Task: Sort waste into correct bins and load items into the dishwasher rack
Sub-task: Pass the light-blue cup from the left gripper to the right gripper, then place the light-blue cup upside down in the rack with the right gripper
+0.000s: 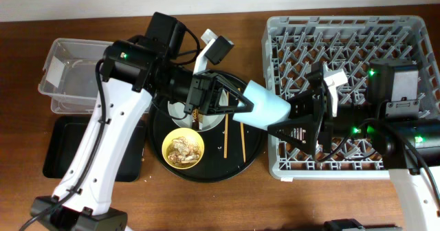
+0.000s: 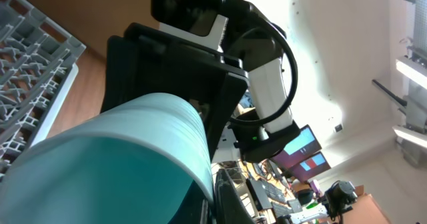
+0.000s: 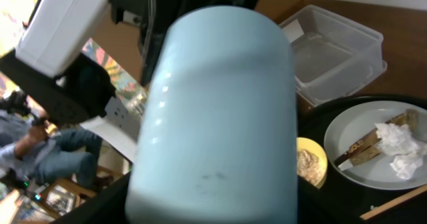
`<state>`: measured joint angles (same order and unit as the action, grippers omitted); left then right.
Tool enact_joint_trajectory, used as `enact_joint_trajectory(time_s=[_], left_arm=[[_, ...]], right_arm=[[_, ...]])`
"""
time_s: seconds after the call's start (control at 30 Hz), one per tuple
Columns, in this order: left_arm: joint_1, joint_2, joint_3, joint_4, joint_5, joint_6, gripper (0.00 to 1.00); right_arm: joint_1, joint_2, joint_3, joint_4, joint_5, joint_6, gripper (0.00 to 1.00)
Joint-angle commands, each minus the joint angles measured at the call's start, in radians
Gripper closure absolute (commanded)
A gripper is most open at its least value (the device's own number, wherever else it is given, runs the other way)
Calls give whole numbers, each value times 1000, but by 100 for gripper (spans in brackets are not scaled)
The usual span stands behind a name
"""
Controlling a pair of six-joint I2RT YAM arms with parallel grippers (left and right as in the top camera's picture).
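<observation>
Left gripper (image 1: 249, 108) of mine was at one end of the light blue cup (image 1: 267, 106) mid-frame, right gripper (image 1: 273, 129) at the other. Probably a handoff, since the dishwasher rack (image 1: 344, 31) sat frame right, on that arm's side. The left jaws were clamped, but honestly couldn't tell whether the right ones were clamped or loose.

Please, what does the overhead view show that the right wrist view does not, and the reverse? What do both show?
Only the overhead view shows the dishwasher rack and the shallow black tray. Only the right wrist view shows clearly the crumpled white tissue and the brown wrapper on the plate; overhead the left arm covers most of it. Both show the light blue cup, the clear tub and the yellow bowl.
</observation>
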<state>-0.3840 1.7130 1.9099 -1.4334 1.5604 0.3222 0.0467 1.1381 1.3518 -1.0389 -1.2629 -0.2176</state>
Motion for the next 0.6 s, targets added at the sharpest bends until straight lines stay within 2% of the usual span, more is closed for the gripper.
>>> enact_joint_trajectory(time_s=[0.0,0.07,0.1,0.13,0.17,0.2,0.23,0.3,0.37,0.47,0.57], left_arm=[[5,-25,12,13,11,24,100],[5,-25,12,18,11,24,96],[5,-25,12,20,11,24,88],[5,-25,12,19,-6,23,71],[5,-25,12,15,-23,23,69],[5,-25,11,7,-43,23,44],[5,-25,11,3,-72,23,0],[6,-25,12,4,-91,23,0],[19,-25,12,9,-91,23,0],[34,-25,11,8,-101,23,0],[34,-25,12,-11,-192,23,0]], right_arm=[[6,-6,6,-9,-69,-10,43],[6,-7,6,-22,-69,-10,44],[6,-10,6,-23,-68,-11,44],[4,-21,6,-19,-50,-10,43],[4,-37,6,-19,-6,-10,44],[4,-58,6,-19,46,3,44],[4,-83,7,-19,135,51,44],[4,-133,7,-51,468,277,44],[4,-185,7,-222,860,499,44],[4,-190,7,-365,1143,604,44],[4,-155,7,-443,1471,717,44]])
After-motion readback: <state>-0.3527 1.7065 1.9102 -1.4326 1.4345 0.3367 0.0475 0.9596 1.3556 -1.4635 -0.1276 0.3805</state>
